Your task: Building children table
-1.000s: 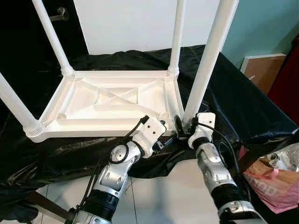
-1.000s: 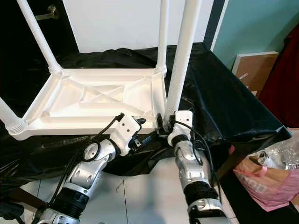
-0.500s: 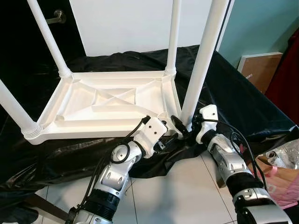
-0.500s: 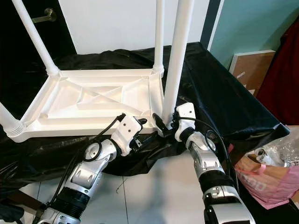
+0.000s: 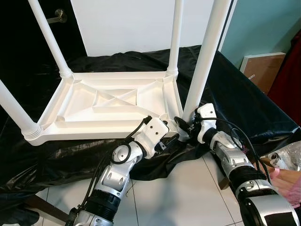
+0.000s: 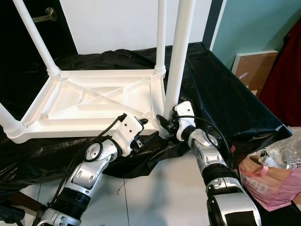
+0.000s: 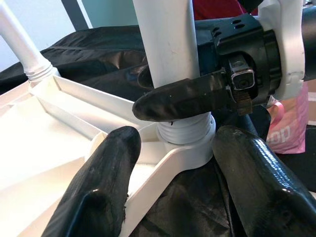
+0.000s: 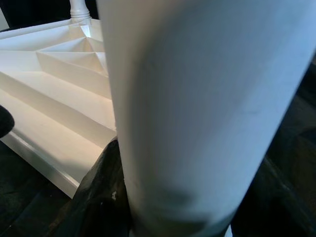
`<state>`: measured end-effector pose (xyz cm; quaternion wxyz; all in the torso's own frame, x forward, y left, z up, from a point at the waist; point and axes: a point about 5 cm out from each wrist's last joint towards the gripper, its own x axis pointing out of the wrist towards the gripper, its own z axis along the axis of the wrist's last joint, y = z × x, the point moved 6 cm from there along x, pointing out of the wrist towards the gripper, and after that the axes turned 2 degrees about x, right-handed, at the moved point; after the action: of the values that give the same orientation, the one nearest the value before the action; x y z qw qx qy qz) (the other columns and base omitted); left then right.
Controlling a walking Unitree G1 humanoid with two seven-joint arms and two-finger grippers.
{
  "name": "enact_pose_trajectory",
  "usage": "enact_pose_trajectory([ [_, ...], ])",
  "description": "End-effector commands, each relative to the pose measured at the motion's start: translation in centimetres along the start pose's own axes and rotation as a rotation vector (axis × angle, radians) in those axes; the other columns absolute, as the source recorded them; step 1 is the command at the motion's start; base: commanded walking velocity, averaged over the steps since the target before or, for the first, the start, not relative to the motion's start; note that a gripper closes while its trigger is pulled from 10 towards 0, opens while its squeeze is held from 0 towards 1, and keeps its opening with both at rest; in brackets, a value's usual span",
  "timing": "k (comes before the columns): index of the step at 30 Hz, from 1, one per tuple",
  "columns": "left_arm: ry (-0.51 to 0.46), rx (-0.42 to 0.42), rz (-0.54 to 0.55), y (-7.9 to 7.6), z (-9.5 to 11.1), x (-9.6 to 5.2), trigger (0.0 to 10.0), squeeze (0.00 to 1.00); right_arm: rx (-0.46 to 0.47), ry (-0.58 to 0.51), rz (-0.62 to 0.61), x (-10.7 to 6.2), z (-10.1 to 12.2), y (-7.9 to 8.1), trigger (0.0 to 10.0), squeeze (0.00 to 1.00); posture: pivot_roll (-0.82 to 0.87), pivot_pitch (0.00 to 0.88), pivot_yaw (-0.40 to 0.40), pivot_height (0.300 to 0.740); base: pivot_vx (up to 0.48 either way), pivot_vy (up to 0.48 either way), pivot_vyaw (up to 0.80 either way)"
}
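A white plastic children's table [image 5: 108,101] lies upside down on a black cloth, its legs pointing up. My right gripper [image 5: 186,123] is shut on the base of the near right leg [image 5: 207,56], just above its threaded socket [image 7: 185,136]. In the right wrist view the leg [image 8: 197,98] stands between the black fingers [image 8: 101,192]. My left gripper [image 5: 171,136] is at the same corner from below, its fingers [image 7: 98,192] open on either side of the tabletop's corner rim. The right gripper's finger [image 7: 182,98] crosses the leg in the left wrist view.
The black cloth [image 5: 235,103] hangs over the front edge onto white floor tiles [image 5: 178,197]. A pink bag [image 6: 268,174] sits at the lower right. A brown board [image 5: 263,70] leans against the teal wall. A dark door with a handle [image 5: 59,16] stands far left.
My right forearm has swung out to the right while its gripper stayed at the leg's base. The left arm has held still. The camera has shifted slightly.
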<state>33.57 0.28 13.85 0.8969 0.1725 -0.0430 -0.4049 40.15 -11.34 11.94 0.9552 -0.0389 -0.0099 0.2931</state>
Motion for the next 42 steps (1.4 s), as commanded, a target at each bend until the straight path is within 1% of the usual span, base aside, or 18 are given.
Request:
enact_pose_trajectory([
  [1,0.017,0.006,0.072,0.8,-0.4,0.1,10.0,0.0,0.009,0.071,-0.004,-0.6,-1.8,-0.1,0.0,0.0,-0.04,0.0,-0.01,0.74,0.0,0.0,0.0],
  [2,0.017,0.007,0.073,0.8,-0.4,0.1,10.0,0.0,0.011,0.074,-0.009,-0.7,-2.0,-0.2,0.0,0.0,-0.04,0.0,-0.01,0.74,0.0,0.0,0.0],
  [3,0.017,0.007,0.073,0.9,-0.4,0.1,10.0,0.0,0.019,0.078,-0.021,-0.7,-2.1,-0.3,0.4,0.0,-0.04,0.0,-0.01,0.74,0.0,0.0,0.0],
  [4,0.017,0.008,0.074,0.9,-0.3,0.1,10.0,0.0,0.023,0.087,-0.045,-0.7,-2.4,-0.5,10.0,0.0,-0.04,0.0,-0.01,0.74,0.0,0.0,0.0],
  [8,0.015,0.01,0.075,1.0,-0.3,0.1,10.0,0.0,0.043,0.097,-0.129,-0.7,-3.0,-0.8,10.0,0.0,-0.04,0.0,-0.008,0.74,0.0,0.0,0.0],
  [12,0.016,0.012,0.074,1.0,-0.3,0.1,10.0,0.0,0.075,0.088,-0.204,-0.5,-3.2,-0.7,10.0,0.0,-0.04,0.0,-0.008,0.74,0.0,0.0,0.0],
  [15,0.016,0.011,0.071,0.9,-0.3,0.1,10.0,0.0,0.137,0.082,-0.333,-0.5,-3.6,-0.9,10.0,0.0,-0.04,0.0,-0.01,0.74,0.0,0.0,0.0],
  [16,0.016,0.011,0.071,0.9,-0.3,0.1,10.0,0.0,0.137,0.082,-0.333,-0.5,-3.6,-0.9,10.0,0.0,-0.04,0.0,-0.01,0.74,0.0,0.0,0.0],
  [18,0.015,0.011,0.07,0.8,-0.3,0.1,10.0,0.0,0.156,0.082,-0.409,-0.7,-3.9,-0.8,10.0,0.0,-0.04,0.0,-0.01,0.74,0.0,0.0,0.0],
  [19,0.015,0.011,0.07,0.8,-0.3,0.1,10.0,0.0,0.156,0.082,-0.409,-0.7,-3.9,-0.8,10.0,0.0,-0.04,0.0,-0.01,0.74,0.0,0.0,0.0],
  [21,0.016,0.01,0.068,0.7,-0.3,0.1,10.0,0.0,0.184,0.08,-0.504,-1.0,-4.2,-0.8,10.0,0.0,-0.04,0.0,-0.013,0.74,0.0,0.0,0.0],
  [22,0.016,0.01,0.068,0.7,-0.3,0.1,10.0,0.0,0.184,0.08,-0.504,-1.0,-4.2,-0.8,10.0,0.0,-0.04,0.0,-0.013,0.74,0.0,0.0,0.0],
  [24,0.017,0.009,0.065,0.6,-0.4,0.1,10.0,0.0,0.245,0.083,-0.609,-1.3,-4.8,-0.6,10.0,0.0,-0.04,0.0,-0.016,0.74,0.0,0.0,0.0],
  [27,0.018,0.009,0.064,0.5,-0.4,0.0,10.0,0.0,0.282,0.085,-0.644,-1.1,-5.0,-0.1,10.0,0.0,-0.04,0.0,-0.016,0.74,0.0,0.0,0.0],
  [29,0.018,0.008,0.063,0.4,-0.4,0.0,10.0,0.0,0.283,0.08,-0.641,-1.0,-4.8,0.1,10.0,0.0,-0.04,0.0,-0.015,0.74,0.0,0.0,0.0],
  [34,0.02,0.008,0.061,0.3,-0.5,0.0,10.0,0.0,0.265,0.077,-0.635,-0.9,-4.5,0.3,10.0,0.0,-0.04,0.0,-0.02,0.74,0.0,0.0,0.0],
  [36,0.021,0.008,0.064,0.4,-0.5,0.0,10.0,0.0,0.249,0.075,-0.622,-0.8,-4.4,0.7,10.0,0.0,-0.03,0.0,-0.022,0.74,0.0,0.0,0.0],
  [42,0.019,0.008,0.068,0.4,-0.5,0.0,10.0,0.0,0.233,0.058,-0.62,-0.6,-3.9,0.9,10.0,0.0,-0.03,0.0,-0.027,0.74,0.0,0.0,0.0],
])
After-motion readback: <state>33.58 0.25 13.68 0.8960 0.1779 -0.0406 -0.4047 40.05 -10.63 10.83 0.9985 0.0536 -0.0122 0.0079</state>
